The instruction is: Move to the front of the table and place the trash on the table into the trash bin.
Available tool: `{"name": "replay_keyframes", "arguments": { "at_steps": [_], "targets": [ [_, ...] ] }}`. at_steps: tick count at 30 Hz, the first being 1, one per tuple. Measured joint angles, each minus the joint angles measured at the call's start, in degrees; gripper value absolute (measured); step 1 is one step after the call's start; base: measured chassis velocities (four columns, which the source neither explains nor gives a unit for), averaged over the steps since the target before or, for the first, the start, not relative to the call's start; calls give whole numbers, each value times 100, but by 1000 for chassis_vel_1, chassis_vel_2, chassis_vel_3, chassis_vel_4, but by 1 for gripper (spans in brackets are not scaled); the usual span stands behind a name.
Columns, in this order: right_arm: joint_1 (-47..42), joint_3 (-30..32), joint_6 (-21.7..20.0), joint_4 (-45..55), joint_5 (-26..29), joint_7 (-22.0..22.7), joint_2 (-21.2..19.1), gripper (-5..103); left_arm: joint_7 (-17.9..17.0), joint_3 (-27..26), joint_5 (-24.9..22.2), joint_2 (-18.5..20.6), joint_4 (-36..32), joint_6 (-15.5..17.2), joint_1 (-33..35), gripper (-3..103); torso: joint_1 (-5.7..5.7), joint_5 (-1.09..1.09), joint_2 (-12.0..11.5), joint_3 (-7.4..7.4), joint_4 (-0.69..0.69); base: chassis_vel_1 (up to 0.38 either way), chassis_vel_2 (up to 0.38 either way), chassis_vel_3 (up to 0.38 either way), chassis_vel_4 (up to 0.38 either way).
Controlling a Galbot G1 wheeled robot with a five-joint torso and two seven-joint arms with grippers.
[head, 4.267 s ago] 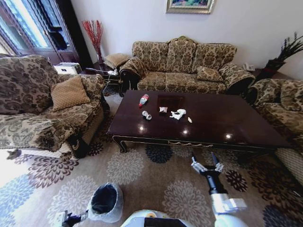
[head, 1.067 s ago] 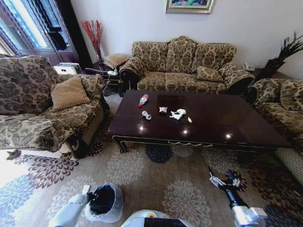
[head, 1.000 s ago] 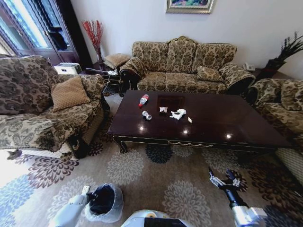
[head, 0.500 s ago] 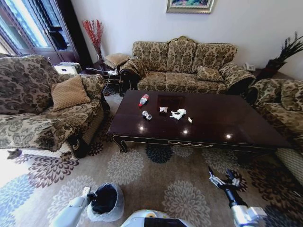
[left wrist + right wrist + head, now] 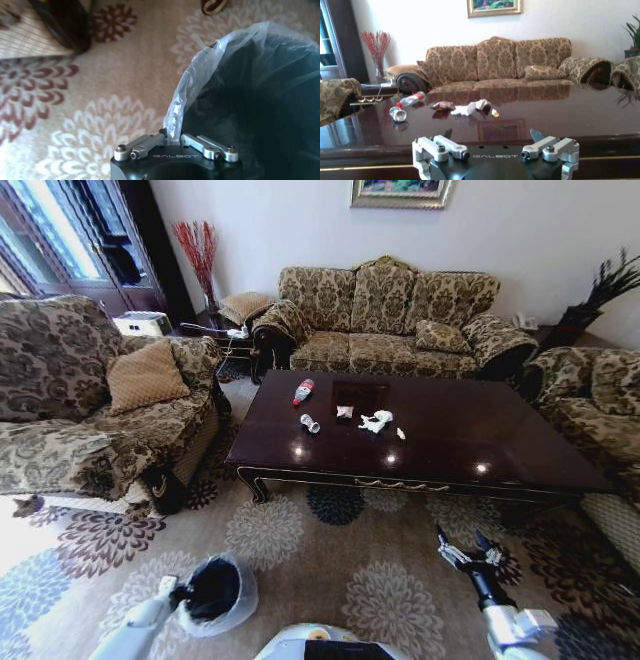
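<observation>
The right gripper hides part of the near edge of the table in its wrist view, and the small wrapper scraps beside the tissues are hard to make out. The left gripper is pinched closed on the bag rim of the trash bin, low at near left over the carpet. The right gripper hangs wide open and empty at near right. The bottle, can and tissues lie on the table's far left half, well apart from both grippers.
</observation>
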Motion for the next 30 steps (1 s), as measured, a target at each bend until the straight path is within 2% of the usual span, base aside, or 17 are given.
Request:
{"name": "replay_keyframes", "arguments": {
  "at_steps": [1,2,5,6,9,10,11,12,14,16,18,19,22,24,26,28,30],
  "targets": [
    [64,-38,-6,27,-48,15,56,100,-72,-231,-168,101,-460,114,264,0,0,3,0,0,0,0,0,0,0],
    [64,-38,-6,27,-48,15,56,100,-72,-231,-168,101,-460,114,264,0,0,3,0,0,0,0,0,0,0],
    [140,-120,-59,205,-205,65,177,100,-323,-784,-613,371,-1665,385,943,0,0,12,0,0,0,0,0,0,0],
    [140,-120,-59,205,-205,65,177,100,-323,-784,-613,371,-1665,385,943,0,0,12,0,0,0,0,0,0,0],
    [120,-90,-52,431,-342,69,375,100,-493,-1246,-887,540,-2664,715,1476,0,0,-1,0,-1,-6,0,0,0,0],
    [125,-103,-52,498,-359,68,458,100,-613,-1536,-1019,517,-3112,876,1741,0,0,1,0,-1,-6,0,0,0,0],
    [125,-103,-52,498,-359,68,458,100,-613,-1536,-1019,517,-3112,876,1741,0,0,1,0,-1,-6,0,0,0,0],
    [152,-123,-52,521,-371,64,520,100,-690,-1782,-1112,493,-3469,990,1966,0,0,8,0,-1,-4,0,0,0,0],
    [264,-148,-71,535,-379,54,596,100,-778,-2198,-1244,417,-4135,1087,2421,0,0,6,0,-1,1,0,0,0,0],
    [301,-154,-84,535,-373,57,600,100,-810,-2307,-1274,380,-4335,1115,2529,0,0,2,0,-1,1,0,0,0,0],
    [387,-161,-117,496,-331,101,538,100,-927,-2877,-1487,140,-5343,1259,3025,0,0,7,0,-1,0,0,0,0,0],
    [387,-161,-117,496,-331,101,538,100,-927,-2877,-1487,140,-5343,1259,3025,0,0,7,0,-1,0,0,0,0,0],
    [334,-141,-125,503,-142,109,368,100,-938,-3434,-1819,-177,-6473,1298,3482,0,0,7,0,-1,-2,0,0,0,0],
    [320,-140,-125,515,-111,113,358,100,-955,-3491,-1876,-225,-6635,1308,3508,0,0,6,0,-1,-2,0,0,0,0],
    [263,-151,-139,615,24,150,314,100,-1078,-3766,-2213,-326,-7345,1462,3514,0,-1,4,0,0,-1,0,0,0,0],
    [261,-169,-152,651,53,164,304,100,-1105,-3866,-2360,-313,-7574,1516,3493,0,-1,3,0,0,0,0,0,0,0],
    [323,-263,-177,754,59,206,308,100,-1153,-4146,-2771,-86,-8122,1626,3310,0,-1,10,0,0,-3,0,0,0,0]
  ]
}}
